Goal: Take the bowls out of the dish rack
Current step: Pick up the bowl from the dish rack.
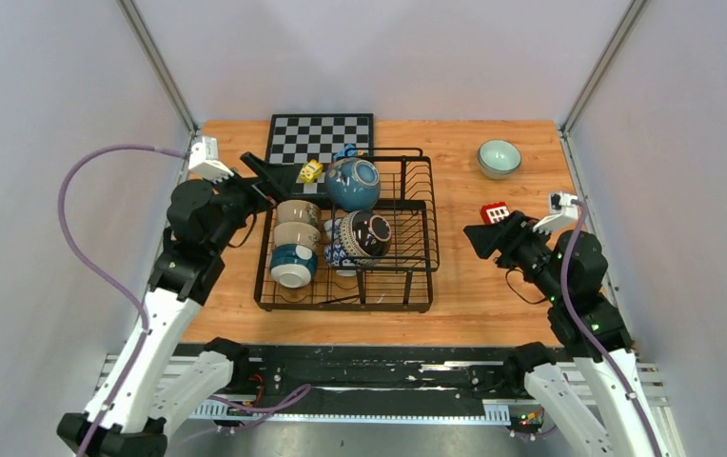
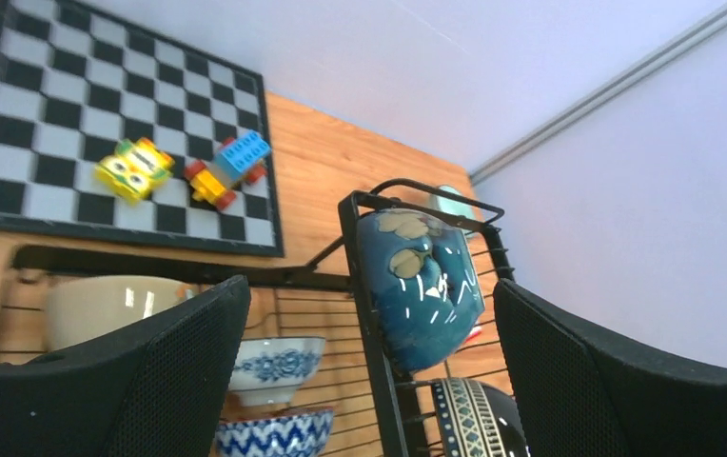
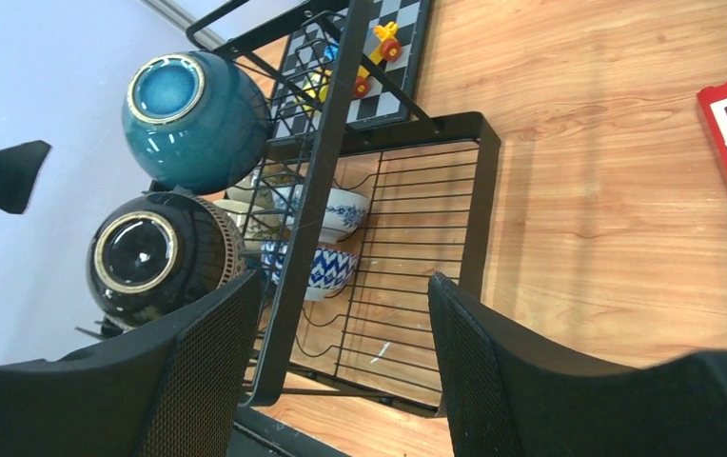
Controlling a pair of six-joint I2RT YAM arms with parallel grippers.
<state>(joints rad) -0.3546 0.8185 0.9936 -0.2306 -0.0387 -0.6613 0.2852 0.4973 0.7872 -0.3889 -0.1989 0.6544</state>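
The black wire dish rack stands mid-table. Standing on edge in it are a teal bowl and a dark speckled bowl. A row of beige and blue-banded bowls fills its left side. A mint bowl sits on the table at the far right. My left gripper is open at the rack's far left corner, and the teal bowl shows between its fingers, further off. My right gripper is open and empty, right of the rack and apart from its rim.
A chessboard lies behind the rack with a yellow toy and a blue toy at its near edge. A red block lies just beyond my right gripper. Walls close in both table sides.
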